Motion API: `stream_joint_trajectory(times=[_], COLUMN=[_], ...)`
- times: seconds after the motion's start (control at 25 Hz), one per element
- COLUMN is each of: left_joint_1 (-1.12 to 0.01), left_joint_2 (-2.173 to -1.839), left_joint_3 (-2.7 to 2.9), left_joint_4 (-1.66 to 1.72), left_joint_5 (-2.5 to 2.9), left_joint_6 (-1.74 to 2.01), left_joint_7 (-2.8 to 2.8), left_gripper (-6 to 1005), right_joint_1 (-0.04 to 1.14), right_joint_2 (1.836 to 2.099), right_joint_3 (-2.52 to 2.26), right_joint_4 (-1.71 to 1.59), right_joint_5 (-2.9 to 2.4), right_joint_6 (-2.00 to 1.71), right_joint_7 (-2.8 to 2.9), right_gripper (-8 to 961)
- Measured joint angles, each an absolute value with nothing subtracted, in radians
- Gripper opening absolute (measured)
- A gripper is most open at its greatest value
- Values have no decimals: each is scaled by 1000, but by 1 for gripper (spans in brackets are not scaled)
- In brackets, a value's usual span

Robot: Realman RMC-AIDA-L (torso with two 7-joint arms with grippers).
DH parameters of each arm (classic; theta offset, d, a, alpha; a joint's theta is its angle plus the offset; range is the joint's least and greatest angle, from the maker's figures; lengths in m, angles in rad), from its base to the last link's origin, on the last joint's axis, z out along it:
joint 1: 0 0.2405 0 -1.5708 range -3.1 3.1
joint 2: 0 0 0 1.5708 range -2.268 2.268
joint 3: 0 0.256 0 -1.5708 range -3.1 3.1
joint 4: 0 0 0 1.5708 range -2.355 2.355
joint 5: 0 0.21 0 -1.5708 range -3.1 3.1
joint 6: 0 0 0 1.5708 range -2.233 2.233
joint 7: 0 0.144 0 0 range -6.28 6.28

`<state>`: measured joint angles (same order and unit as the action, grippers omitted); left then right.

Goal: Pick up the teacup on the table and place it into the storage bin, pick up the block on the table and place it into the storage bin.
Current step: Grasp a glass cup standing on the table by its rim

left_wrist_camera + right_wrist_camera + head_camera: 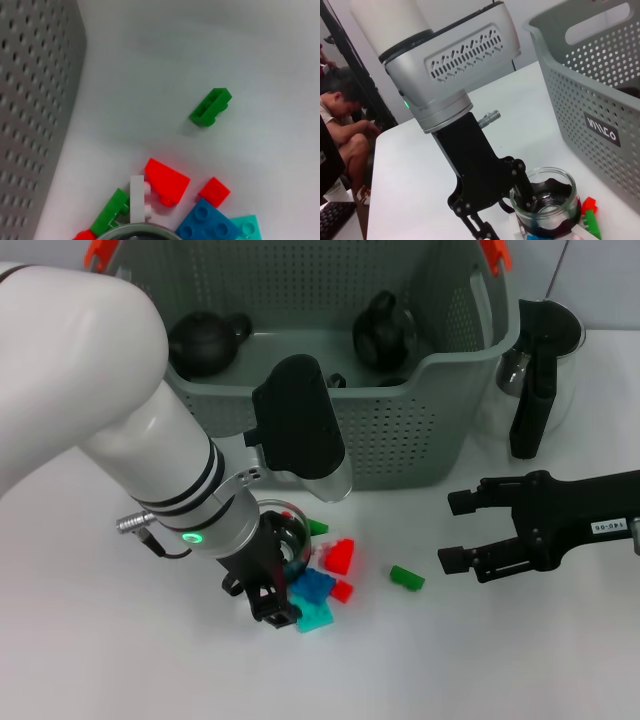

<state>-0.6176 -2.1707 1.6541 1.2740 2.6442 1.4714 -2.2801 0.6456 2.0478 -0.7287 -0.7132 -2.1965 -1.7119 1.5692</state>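
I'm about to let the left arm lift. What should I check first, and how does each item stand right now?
1. Left gripper at the teacup: ok, it is right against the glass.
2. Firm hold on the teacup: cannot tell.
3. Teacup upright: ok.
4. Cup's base free of clutter: not ok, the blocks crowd around it.
5. Storage bin open with room: ok, two dark teapots sit at the left and right, with floor free between them.
6. Right gripper out of the way: ok, fingers open, off to the right of the blocks.
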Motion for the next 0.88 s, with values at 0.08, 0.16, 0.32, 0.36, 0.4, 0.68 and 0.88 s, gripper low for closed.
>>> stream_joint_trajectory(times=[0.08, 0.16, 0.32, 0.36, 0.4, 0.68, 0.88], left_joint_1=[-618, -618, -621, -622, -622, -626, -626], left_joint_2=[-2171, -2171, -2170, -2170, -2170, -2172, -2172], left_joint_3=[1653, 1651, 1650, 1649, 1649, 1655, 1656], left_joint_4=[1273, 1273, 1271, 1271, 1270, 1269, 1283], left_joint_5=[2645, 2645, 2651, 2659, 2662, 2670, 2671], left_joint_6=[1466, 1461, 1459, 1457, 1457, 1456, 1461], left_joint_7=[-2279, -2279, -2283, -2285, -2285, -2290, -2290], left_gripper=[590, 550, 468, 447, 408, 105, 50], right_joint_1=[648, 649, 651, 651, 651, 649, 647], right_joint_2=[2048, 2049, 2051, 2051, 2051, 2051, 2051], right_joint_3=[-729, -729, -729, -729, -729, -727, -727], right_joint_4=[-713, -713, -713, -713, -713, -713, -713], right_joint_5=[-2197, -2197, -2197, -2197, -2197, -2197, -2197], right_joint_6=[-1712, -1712, -1712, -1712, -1713, -1714, -1713], right_joint_7=[1569, 1569, 1569, 1569, 1569, 1569, 1569], right_gripper=[943, 943, 943, 943, 943, 942, 942])
